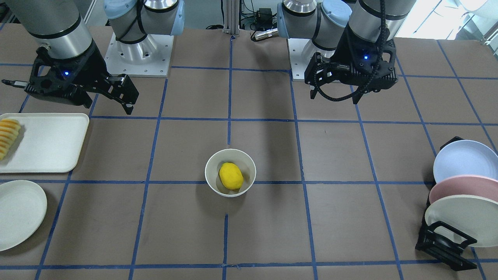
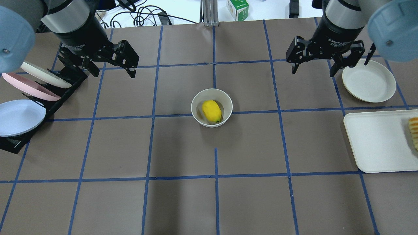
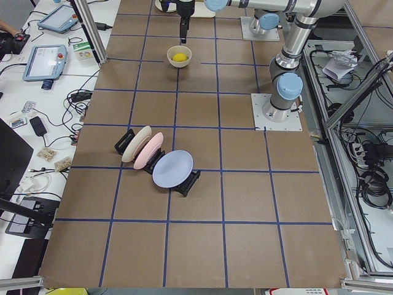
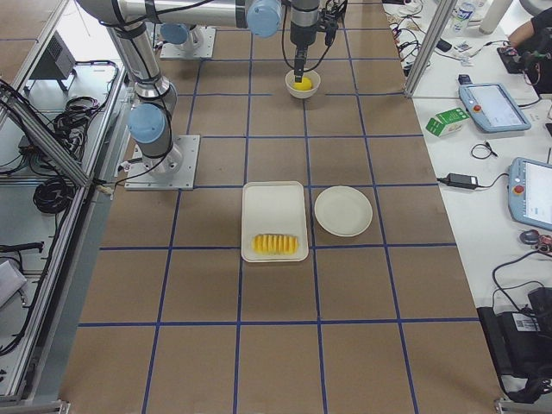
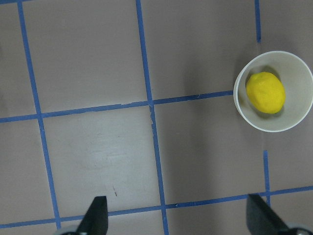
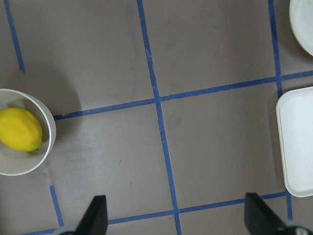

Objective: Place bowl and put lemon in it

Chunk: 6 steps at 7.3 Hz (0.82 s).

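Observation:
The off-white bowl stands upright near the table's middle, with the yellow lemon lying inside it. Both also show in the front view, the bowl with the lemon in it. My left gripper is open and empty, held above the table, away to the bowl's far left. The left wrist view shows the bowl well off to one side of the open fingers. My right gripper is open and empty, held above the table to the bowl's far right.
A black rack at the left edge holds a blue plate, a pink plate and a cream one. On the right lie a flat cream plate and a cream tray carrying ridged orange-yellow sliced food.

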Each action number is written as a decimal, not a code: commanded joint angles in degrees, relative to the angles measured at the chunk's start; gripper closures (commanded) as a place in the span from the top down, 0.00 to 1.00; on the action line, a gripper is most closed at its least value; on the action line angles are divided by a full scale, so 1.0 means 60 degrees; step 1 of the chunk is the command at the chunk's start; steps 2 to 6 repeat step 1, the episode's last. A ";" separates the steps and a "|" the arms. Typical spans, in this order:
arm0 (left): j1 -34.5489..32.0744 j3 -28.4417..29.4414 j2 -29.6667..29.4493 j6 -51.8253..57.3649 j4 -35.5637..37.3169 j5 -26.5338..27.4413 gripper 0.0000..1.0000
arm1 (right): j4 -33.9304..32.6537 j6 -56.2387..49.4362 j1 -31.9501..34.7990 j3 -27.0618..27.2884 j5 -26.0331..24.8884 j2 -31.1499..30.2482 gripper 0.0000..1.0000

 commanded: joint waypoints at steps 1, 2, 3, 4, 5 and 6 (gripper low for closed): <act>0.0025 -0.0038 -0.0050 0.0009 0.0000 -0.0031 1.00 | 0.0018 0.0022 -0.0009 0.0008 -0.0003 -0.0081 1.00; 0.0025 -0.0038 -0.0050 0.0009 0.0000 -0.0031 1.00 | 0.0018 0.0022 -0.0009 0.0008 -0.0003 -0.0081 1.00; 0.0025 -0.0038 -0.0050 0.0009 0.0000 -0.0031 1.00 | 0.0018 0.0022 -0.0009 0.0008 -0.0003 -0.0081 1.00; 0.0025 -0.0038 -0.0050 0.0009 0.0000 -0.0031 1.00 | 0.0018 0.0022 -0.0009 0.0008 -0.0003 -0.0081 1.00; 0.0025 -0.0038 -0.0050 0.0009 0.0000 -0.0031 1.00 | 0.0018 0.0022 -0.0009 0.0008 -0.0003 -0.0081 1.00; 0.0025 -0.0038 -0.0050 0.0009 0.0000 -0.0031 1.00 | 0.0018 0.0022 -0.0009 0.0008 -0.0003 -0.0081 1.00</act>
